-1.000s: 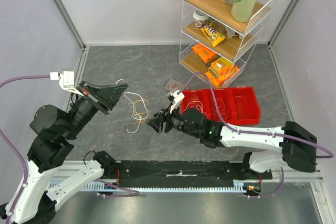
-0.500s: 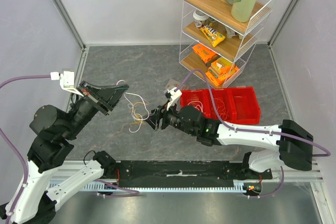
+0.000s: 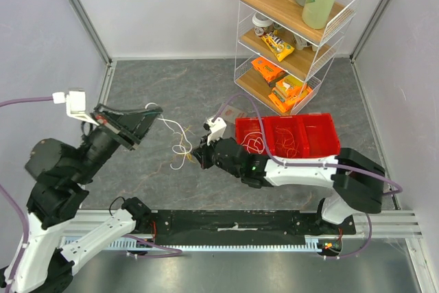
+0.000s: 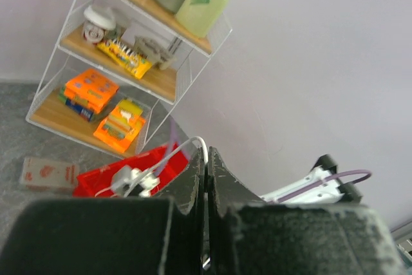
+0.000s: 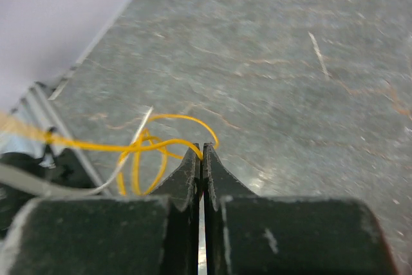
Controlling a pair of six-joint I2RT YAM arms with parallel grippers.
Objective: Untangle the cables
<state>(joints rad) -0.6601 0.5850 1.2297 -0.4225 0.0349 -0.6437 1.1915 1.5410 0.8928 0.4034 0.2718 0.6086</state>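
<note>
The cables (image 3: 181,147) are a small tangle of thin white, yellow and orange loops hanging over the grey table between the two arms. My left gripper (image 3: 155,114) is raised at the left of the tangle, shut on a white cable (image 4: 193,140) that arcs out from between its tips (image 4: 206,156). My right gripper (image 3: 197,156) is low at the tangle's right side. In the right wrist view its jaws (image 5: 201,150) are pressed together on a yellow cable (image 5: 151,145), whose loops spread to the left over the table.
A red bin (image 3: 328,149) holding more thin wires stands right of centre, behind my right arm. A white wire shelf (image 3: 296,36) with bottles and snack packs stands at the back right. A small flat packet (image 3: 228,110) lies before it. Grey walls enclose the table.
My right gripper moved down a little at the tangle and shut on the yellow cable. My left arm shifted slightly left and up, still holding the white cable.
</note>
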